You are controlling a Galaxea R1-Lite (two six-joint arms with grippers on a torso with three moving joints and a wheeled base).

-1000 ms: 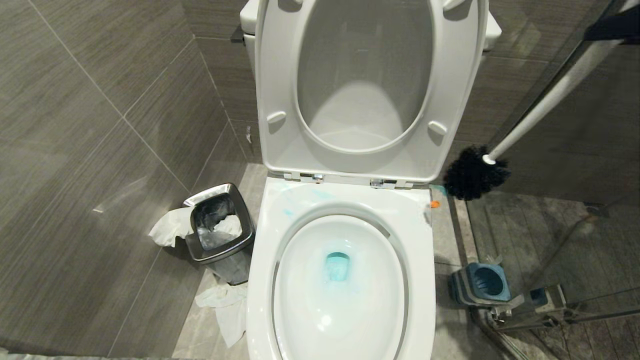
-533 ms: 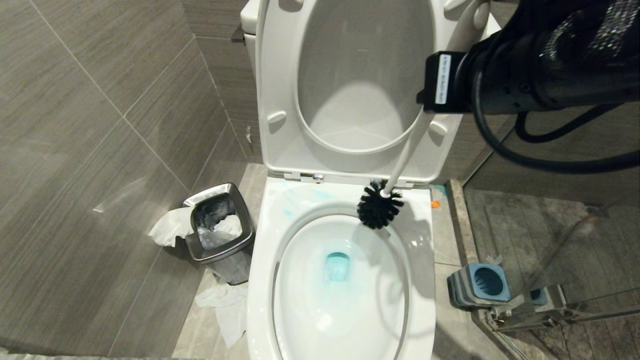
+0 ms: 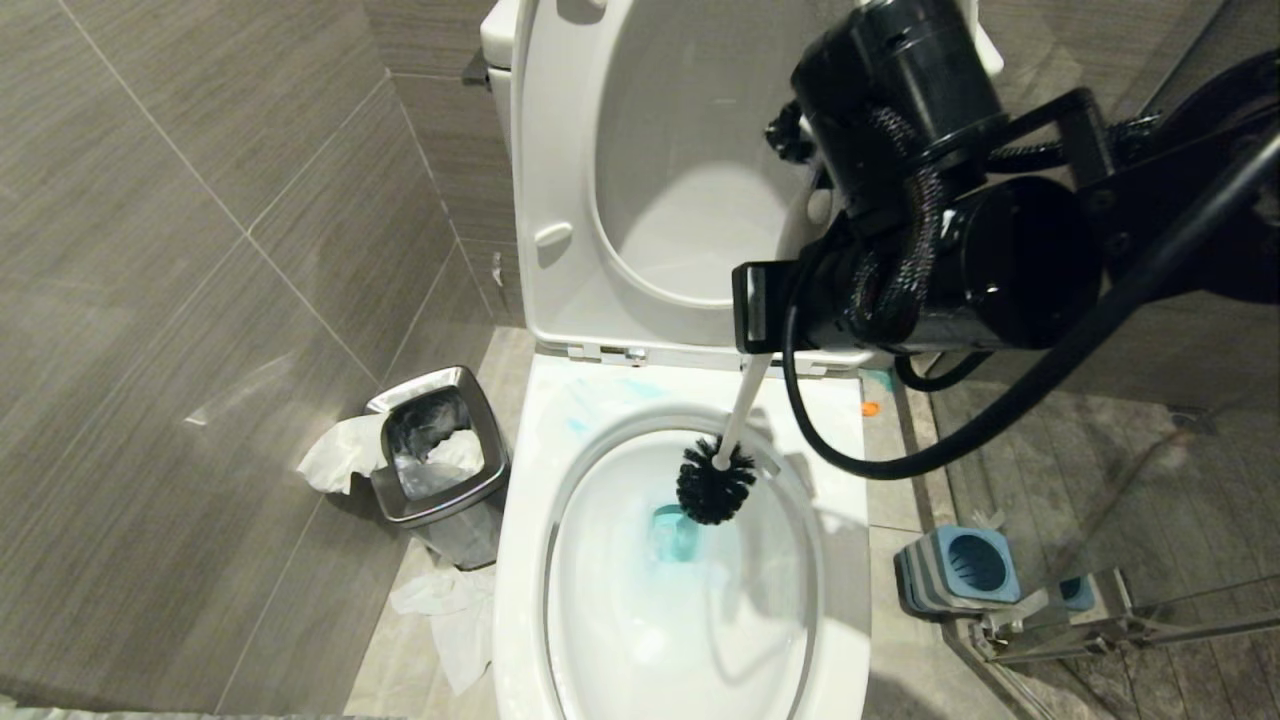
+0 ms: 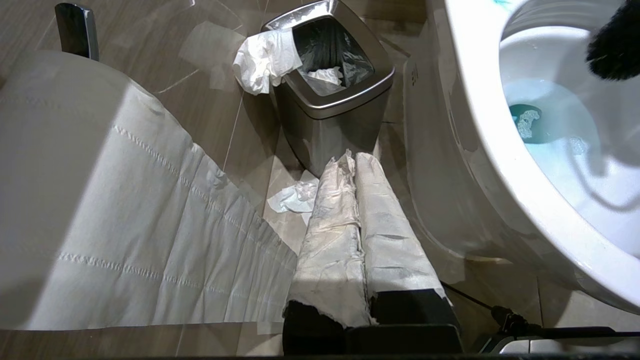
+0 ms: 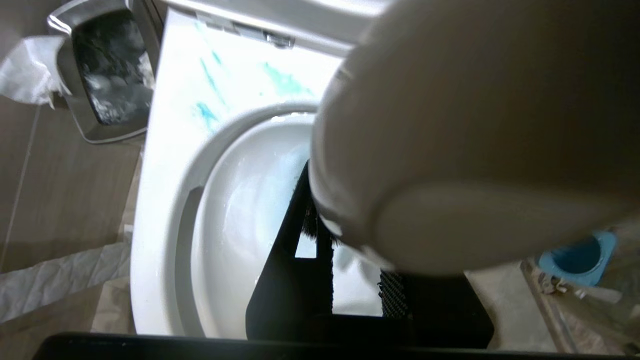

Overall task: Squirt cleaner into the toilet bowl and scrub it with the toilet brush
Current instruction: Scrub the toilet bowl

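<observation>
The toilet bowl (image 3: 845, 470) stands open, its seat and lid (image 3: 560, 150) raised. Blue cleaner (image 3: 672, 540) tints the water at the drain, and thin smears (image 3: 590, 402) streak the back rim. My right gripper (image 3: 756, 338) hangs over the bowl's back edge, shut on the toilet brush's white handle (image 3: 738, 405). The black bristle head (image 3: 716, 484) sits inside the bowl just above the water. The handle's rounded end (image 5: 475, 150) fills the right wrist view. My left gripper (image 4: 354, 167) is parked low beside the bowl, its paper-wrapped fingers shut together with nothing between them.
A steel-rimmed waste bin (image 3: 440, 462) stands left of the toilet, with crumpled tissue (image 3: 450, 615) on the floor. The blue-and-grey brush holder (image 3: 960, 570) sits at the right beside a glass door frame (image 3: 1100, 610). A hanging toilet-paper sheet (image 4: 125, 225) is near the left arm.
My right arm has swung in from the right with the brush. The bristle head moved from beside the raised seat, across the back rim, and down into the bowl.
</observation>
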